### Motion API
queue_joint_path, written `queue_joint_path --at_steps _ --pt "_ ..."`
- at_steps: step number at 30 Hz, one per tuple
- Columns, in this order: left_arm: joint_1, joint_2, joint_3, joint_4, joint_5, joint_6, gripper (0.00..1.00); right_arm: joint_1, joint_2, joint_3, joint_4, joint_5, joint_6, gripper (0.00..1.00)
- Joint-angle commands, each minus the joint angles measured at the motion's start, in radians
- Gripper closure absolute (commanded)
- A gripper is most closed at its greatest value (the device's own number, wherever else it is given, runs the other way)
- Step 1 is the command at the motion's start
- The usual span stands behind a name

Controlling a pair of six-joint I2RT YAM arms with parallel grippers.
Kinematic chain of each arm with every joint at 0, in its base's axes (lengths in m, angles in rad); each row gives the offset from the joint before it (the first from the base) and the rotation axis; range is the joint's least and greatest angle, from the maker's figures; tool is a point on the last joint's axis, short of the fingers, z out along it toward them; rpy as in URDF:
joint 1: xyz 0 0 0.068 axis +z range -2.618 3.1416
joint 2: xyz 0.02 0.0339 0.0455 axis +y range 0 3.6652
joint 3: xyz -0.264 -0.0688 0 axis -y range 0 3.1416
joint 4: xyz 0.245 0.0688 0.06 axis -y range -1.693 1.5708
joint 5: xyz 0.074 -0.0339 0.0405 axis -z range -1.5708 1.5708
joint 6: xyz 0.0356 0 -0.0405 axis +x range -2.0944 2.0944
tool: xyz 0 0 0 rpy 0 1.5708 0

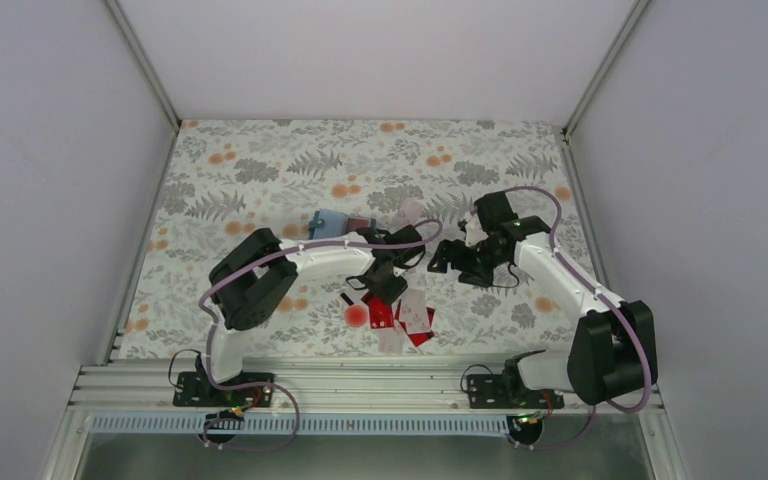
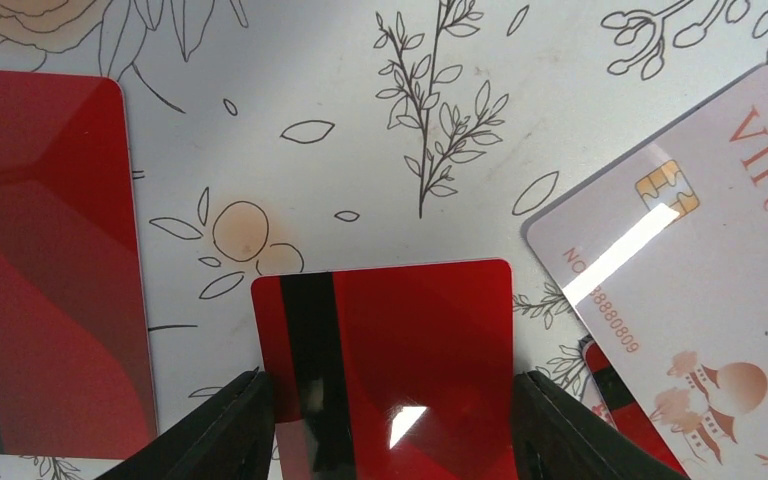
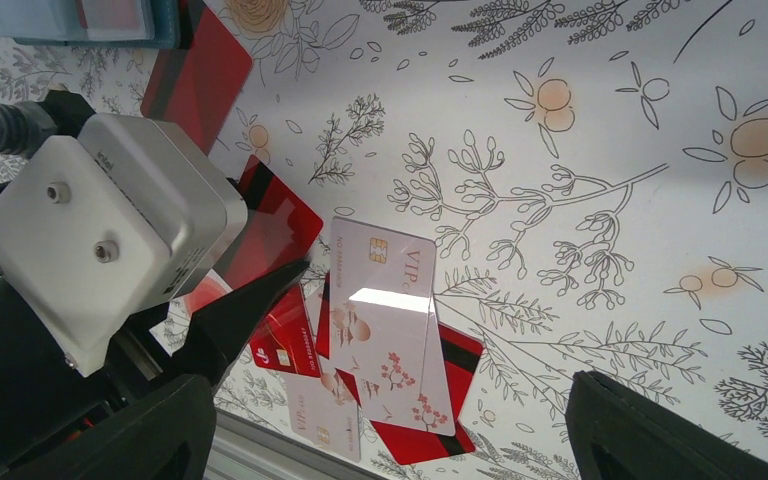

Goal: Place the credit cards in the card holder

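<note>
left end effector (image 2: 390,425) clasping red card (image 2: 400,330), vip card (image 2: 700,280) beside

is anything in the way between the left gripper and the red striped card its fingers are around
Nothing visible. The red striped card sits uncovered between the fingers of the left gripper, with no other card on top of it. The white VIP card lies beside it on the right, not over it.

Card holder (image 3: 70,22) partly beyond right wrist view's top edge
</note>
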State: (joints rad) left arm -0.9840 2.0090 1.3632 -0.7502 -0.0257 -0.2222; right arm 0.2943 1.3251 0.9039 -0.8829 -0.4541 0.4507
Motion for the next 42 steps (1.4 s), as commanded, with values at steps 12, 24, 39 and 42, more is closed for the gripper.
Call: queue_joint_path --at_steps 12,24,39,42 --pt "-0.005 0.048 -0.015 -0.044 -0.057 -0.05 0.44 0.004 -0.001 0.03 -0.006 0.007 -0.009 0.11" --pt "-0.004 0.008 0.051 -0.077 -0.052 -0.08 0.45 0.004 -0.031 0.03 0.012 0.014 0.012 0.11" --pt "0.01 -0.036 0.124 -0.182 0.064 -0.025 0.15 0.004 -0.036 0.016 0.018 0.003 0.015 0.1" --pt "0.013 -0.024 0.105 -0.189 0.075 -0.023 0.14 0.004 -0.034 0.016 0.018 0.002 0.014 0.1"
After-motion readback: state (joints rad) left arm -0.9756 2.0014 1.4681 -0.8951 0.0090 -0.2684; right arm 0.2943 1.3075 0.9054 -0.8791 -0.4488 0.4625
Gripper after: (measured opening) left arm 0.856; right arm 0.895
